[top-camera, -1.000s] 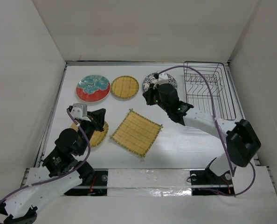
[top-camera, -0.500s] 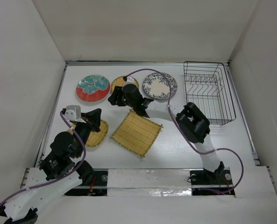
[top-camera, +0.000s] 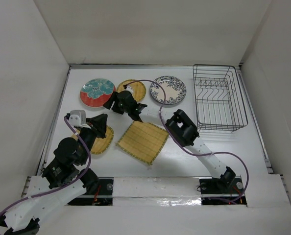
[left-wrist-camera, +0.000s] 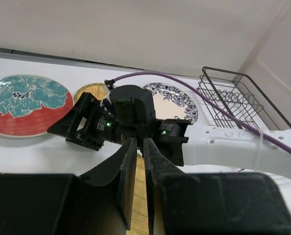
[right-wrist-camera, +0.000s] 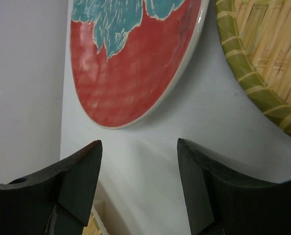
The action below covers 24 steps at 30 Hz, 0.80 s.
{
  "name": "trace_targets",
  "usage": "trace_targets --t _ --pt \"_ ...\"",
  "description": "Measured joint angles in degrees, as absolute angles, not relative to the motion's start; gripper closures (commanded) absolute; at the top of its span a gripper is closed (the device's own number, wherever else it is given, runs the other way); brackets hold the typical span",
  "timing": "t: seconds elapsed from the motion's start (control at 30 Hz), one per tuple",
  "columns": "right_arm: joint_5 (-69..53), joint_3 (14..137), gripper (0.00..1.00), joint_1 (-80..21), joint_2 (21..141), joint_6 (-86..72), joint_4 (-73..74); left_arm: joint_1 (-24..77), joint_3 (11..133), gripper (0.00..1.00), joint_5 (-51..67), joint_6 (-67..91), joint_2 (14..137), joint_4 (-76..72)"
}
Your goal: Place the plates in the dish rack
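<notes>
I am looking down on the desk (top-camera: 224,147), with the rack (top-camera: 220,129) sitting at its 2 o'clock corner, upright dividers running along its far side. The mat (top-camera: 143,142) is lying flat near the middle of the desk, turned corner-on to me. The teal plate (top-camera: 97,92) is lying at 11 o'clock from the mat, and the floral plate (top-camera: 168,89) at 1 o'clock from it, just at 9 o'clock of the rack and apart from it. Between those two plates the far disc (top-camera: 135,87) is lying, partly covered by my right arm. The near disc (top-camera: 104,143) is lying at 9 o'clock of the mat, close beside it, half hidden under my left arm.

My right arm is reaching across the desk toward 10 o'clock. The right gripper (right-wrist-camera: 138,146) is hovering low over bare desk between the teal plate's red edge and the far disc's rim, its jaws standing wide with nothing between them. The left gripper (left-wrist-camera: 139,143) is hanging over the near disc, pointing between 1 and 2 o'clock, its jaws drawn to a thin slit and gripping nothing.
</notes>
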State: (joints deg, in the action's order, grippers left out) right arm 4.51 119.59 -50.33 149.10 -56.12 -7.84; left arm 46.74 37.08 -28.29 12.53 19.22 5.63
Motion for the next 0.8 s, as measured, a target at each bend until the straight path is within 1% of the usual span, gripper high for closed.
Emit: trace_targets --t 0.13,0.2,0.23,0.33,0.43,0.53,0.57,0.63,0.67,0.7,0.8 --pt "4.4 123.72 0.33 -50.3 151.55 -60.55 -6.28 46.74 37.08 0.87 -28.1 12.51 19.46 5.67" --pt "4.45 126.15 0.36 -50.28 153.01 -62.41 -6.07 46.74 37.08 0.86 -28.05 12.51 19.46 5.67" --pt "4.47 126.89 0.39 -50.26 153.51 -63.26 -5.98 46.74 37.08 0.86 -28.1 12.51 19.46 5.69" --pt "4.82 128.9 0.42 -50.26 155.26 -65.58 -5.06 46.74 37.08 0.83 -28.05 12.51 19.27 5.85" --pt "5.08 130.91 0.49 -50.26 156.99 -67.81 -5.08 46.74 37.08 0.82 -28.1 12.49 18.7 5.87" --pt "5.43 131.37 0.52 -50.19 157.49 -69.1 -5.06 46.74 37.08 0.82 -28.1 12.49 18.28 5.87" --pt "5.56 131.44 0.56 -50.13 157.56 -69.3 -5.06 46.74 37.08 0.82 -28.08 12.49 18.26 5.87" --pt "5.96 131.44 0.57 -49.98 157.56 -69.67 -4.82 46.74 37.08 0.81 -28.12 12.47 18.26 5.87" --pt "6.17 131.44 0.65 -49.95 157.56 -69.73 -4.69 46.74 37.08 0.81 -28.1 12.47 18.26 5.87" --pt "6.48 131.44 0.68 -49.93 157.6 -69.8 -4.6 46.74 37.08 0.81 -28.1 12.47 18.26 5.87" --pt "6.94 131.55 0.74 -49.82 157.64 -70.26 -4.67 46.74 37.08 0.81 -28.05 12.4 18.28 5.87"
